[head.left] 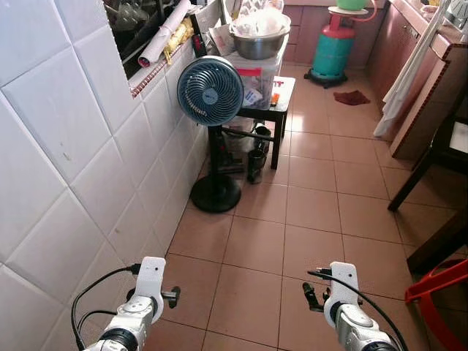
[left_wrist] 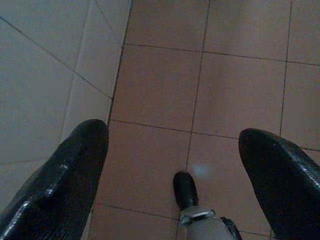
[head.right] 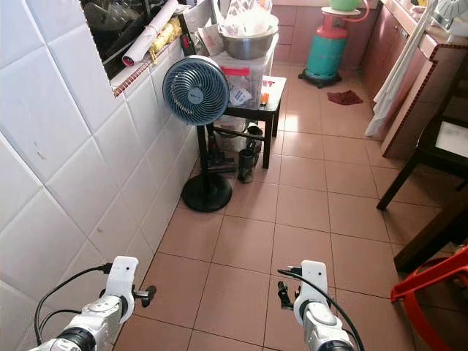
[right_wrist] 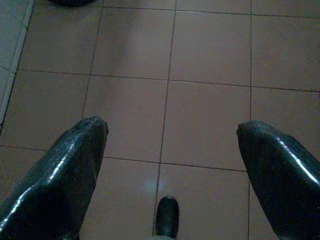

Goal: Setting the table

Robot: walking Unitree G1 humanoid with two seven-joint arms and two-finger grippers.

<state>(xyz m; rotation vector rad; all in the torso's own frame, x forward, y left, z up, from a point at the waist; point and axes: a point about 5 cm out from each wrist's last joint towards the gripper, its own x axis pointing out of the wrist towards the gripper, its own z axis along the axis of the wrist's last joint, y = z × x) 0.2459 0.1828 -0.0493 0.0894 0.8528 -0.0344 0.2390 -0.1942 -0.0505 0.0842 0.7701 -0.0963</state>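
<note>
My left gripper [left_wrist: 172,135] is open, its two black fingers [left_wrist: 75,165] spread wide over bare terracotta floor tiles beside the white tiled wall. My right gripper [right_wrist: 172,130] is open too, fingers [right_wrist: 70,160] apart above the same tiles, holding nothing. Both silver arms, left [head.left: 150,281] and right [head.left: 340,285], are held low at the bottom of the head views. A dark wooden table [head.left: 447,142] stands at the right edge. A steel bowl [head.left: 258,40] rests on a plastic box on a small black side table [head.left: 283,99] further ahead.
A blue fan [head.left: 210,91] on a black stand sits by the white tiled wall [head.left: 73,146]. A teal gas cylinder [head.left: 334,47] and a red cloth [head.left: 352,97] lie at the far end. A red plastic chair [head.left: 439,292] is close on my right.
</note>
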